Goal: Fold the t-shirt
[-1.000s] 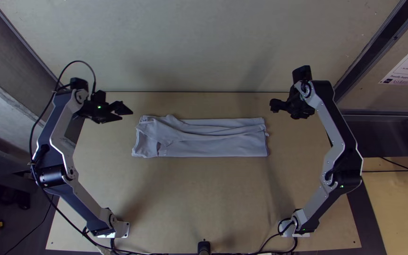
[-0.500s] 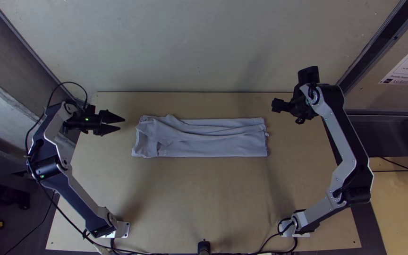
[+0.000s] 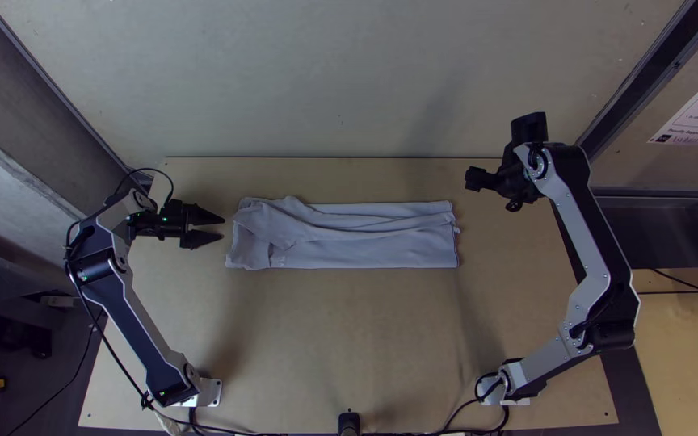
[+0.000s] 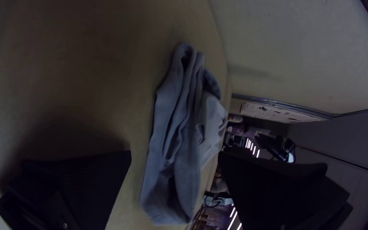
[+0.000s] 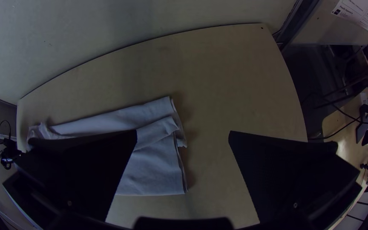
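Presently | left end effector (image 3: 221, 228): wide | right end effector (image 3: 491, 194): wide | t-shirt (image 3: 365, 247): folded, rumpled strip between them

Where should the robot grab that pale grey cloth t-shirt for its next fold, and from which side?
Probably by its short end nearest the black left gripper, coming in from that side, jaws around all the layers. The t-shirt lies as a long, narrow strip, so that end could fold over lengthwise, and the open jaws face it.
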You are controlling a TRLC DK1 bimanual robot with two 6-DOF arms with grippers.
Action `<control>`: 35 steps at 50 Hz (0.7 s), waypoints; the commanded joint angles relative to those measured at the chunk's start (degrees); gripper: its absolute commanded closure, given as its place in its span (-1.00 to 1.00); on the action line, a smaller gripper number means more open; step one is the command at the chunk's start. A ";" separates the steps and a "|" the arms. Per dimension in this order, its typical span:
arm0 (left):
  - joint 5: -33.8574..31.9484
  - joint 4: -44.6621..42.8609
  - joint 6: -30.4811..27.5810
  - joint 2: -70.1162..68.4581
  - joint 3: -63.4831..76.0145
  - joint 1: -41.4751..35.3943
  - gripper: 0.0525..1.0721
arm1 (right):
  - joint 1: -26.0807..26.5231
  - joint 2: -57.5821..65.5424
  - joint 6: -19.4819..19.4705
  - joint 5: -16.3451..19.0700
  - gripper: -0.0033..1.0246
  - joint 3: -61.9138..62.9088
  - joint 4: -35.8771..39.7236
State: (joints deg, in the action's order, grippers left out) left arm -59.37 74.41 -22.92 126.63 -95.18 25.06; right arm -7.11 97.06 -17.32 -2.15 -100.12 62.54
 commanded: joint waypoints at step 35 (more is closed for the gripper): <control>13.67 -21.77 18.26 -7.80 9.83 -19.08 -0.92 | -0.18 -1.87 0.10 -0.48 -0.92 1.59 -0.40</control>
State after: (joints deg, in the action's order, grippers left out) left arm -51.62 57.54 -10.79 120.03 -89.82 10.41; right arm -7.11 97.03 -17.30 -2.15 -99.81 62.30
